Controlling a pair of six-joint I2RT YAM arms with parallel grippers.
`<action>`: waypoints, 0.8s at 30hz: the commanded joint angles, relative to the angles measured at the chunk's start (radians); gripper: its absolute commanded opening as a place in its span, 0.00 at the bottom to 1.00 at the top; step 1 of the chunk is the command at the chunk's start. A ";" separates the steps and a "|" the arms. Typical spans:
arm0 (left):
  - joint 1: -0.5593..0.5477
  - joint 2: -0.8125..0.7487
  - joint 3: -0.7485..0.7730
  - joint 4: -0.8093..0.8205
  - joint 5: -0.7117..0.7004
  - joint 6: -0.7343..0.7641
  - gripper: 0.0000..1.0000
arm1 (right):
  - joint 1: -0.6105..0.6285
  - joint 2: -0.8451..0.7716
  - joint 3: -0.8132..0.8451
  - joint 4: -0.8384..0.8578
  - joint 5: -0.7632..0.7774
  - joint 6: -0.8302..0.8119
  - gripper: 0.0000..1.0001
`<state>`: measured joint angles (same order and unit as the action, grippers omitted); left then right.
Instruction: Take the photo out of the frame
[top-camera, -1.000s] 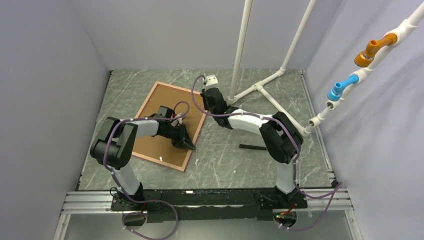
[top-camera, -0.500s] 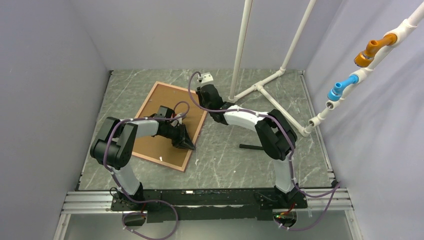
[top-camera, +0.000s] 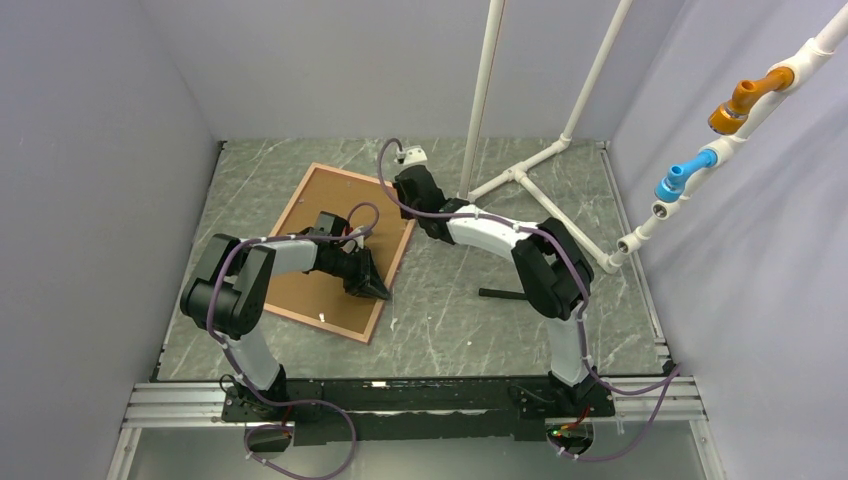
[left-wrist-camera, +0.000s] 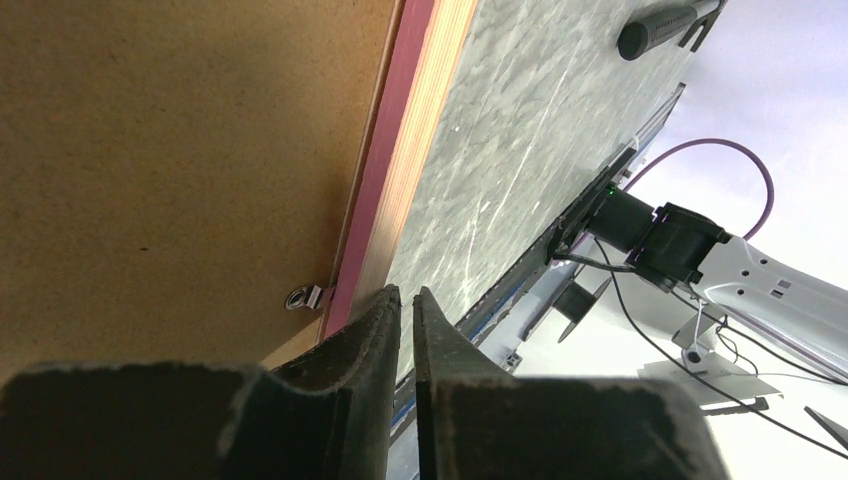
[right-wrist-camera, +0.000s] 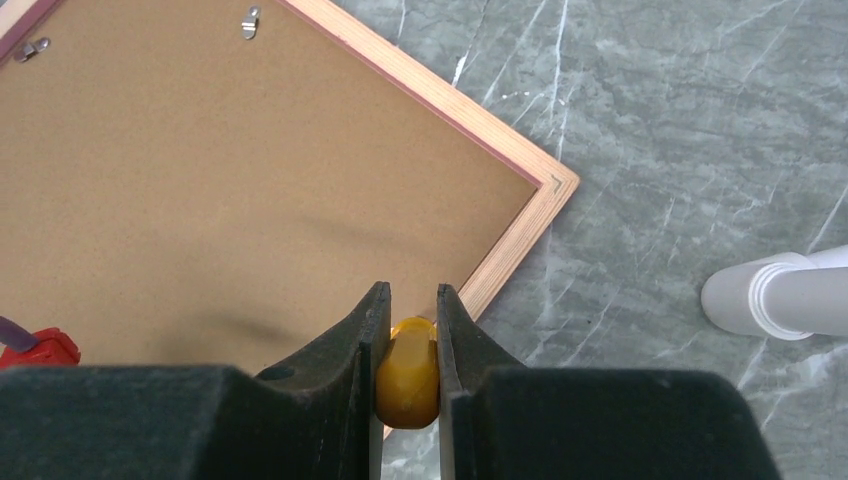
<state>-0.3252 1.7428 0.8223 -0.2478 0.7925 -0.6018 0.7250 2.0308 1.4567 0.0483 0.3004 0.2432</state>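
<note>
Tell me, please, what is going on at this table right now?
The frame lies face down on the table, its brown backing board up, so the photo is hidden. The left tool is shut with its tips at the frame's edge beside a metal clip. The right tool is shut on a small yellow object near the frame's far corner. The board is not yet out.

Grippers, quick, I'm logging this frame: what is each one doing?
Left gripper: shut, holding nothing.
Right gripper: shut on a yellow object.

Pipe stand (top-camera: 517, 175) near frame (right-wrist-camera: 540, 185) corner, black tool (top-camera: 505, 294) on open tabletop (top-camera: 450, 320)
</note>
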 joint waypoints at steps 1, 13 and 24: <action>0.005 -0.002 -0.002 -0.009 -0.064 0.046 0.17 | 0.000 -0.013 0.052 -0.189 -0.061 0.040 0.00; 0.005 -0.005 0.008 -0.022 -0.080 0.060 0.17 | -0.003 -0.011 0.063 -0.217 -0.209 0.122 0.00; 0.005 -0.078 0.017 -0.037 -0.127 0.096 0.25 | -0.003 -0.269 -0.168 0.036 -0.245 0.145 0.00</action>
<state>-0.3264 1.7290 0.8242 -0.2558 0.7845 -0.5758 0.7189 1.9091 1.3319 0.0006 0.0933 0.3691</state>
